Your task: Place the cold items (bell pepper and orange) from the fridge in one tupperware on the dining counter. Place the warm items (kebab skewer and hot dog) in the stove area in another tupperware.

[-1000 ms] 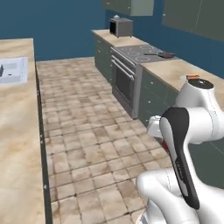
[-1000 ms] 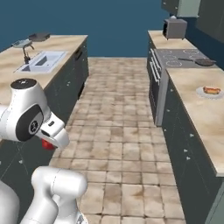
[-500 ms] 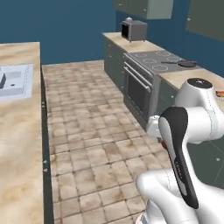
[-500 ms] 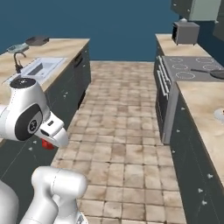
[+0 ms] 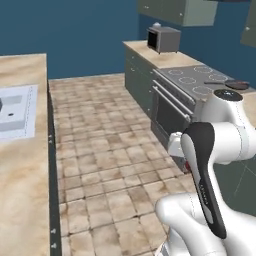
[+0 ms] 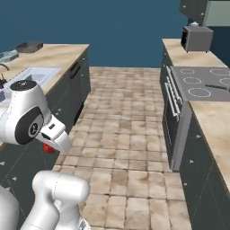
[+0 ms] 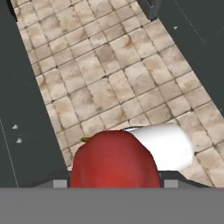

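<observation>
We are carrying the red bell pepper (image 7: pixel 113 159), which sits low in the centre of the hand view, wedged at the gripper (image 7: pixel 113 183) whose jaws stand partly open around its wide body and grip it from either side. In the right base view a sliver of the same red shows at the lower left, under the white wrist (image 6: pixel 48 148); in the left base view a speck of red peeks out at right of centre, beside the dark forearm (image 5: pixel 188 166).

The base stands in the aisle over the tiled floor (image 6: pixel 130 130). The stove (image 6: pixel 202 85) runs along the right edge of the right base view, with a dark pan (image 5: pixel 236 84) on it at the right of the left base view and a grey toaster (image 6: pixel 196 38) on the counter beyond, upper right. The sink (image 5: pixel 15 109) lies at the left edge of the left base view, set in the beige counter (image 5: pixel 20 180).

We judge the step in hand to be the transport of a cold item toward the dining counter; we can pick out open containers on the left counter beyond the sink, but not the orange, the skewer or the hot dog. The next move calls for driving on to one of these containers, then bringing the pepper over its opening and lowering before the jaws let go. We should keep the grip steady, since a round, smooth pepper could slip.
</observation>
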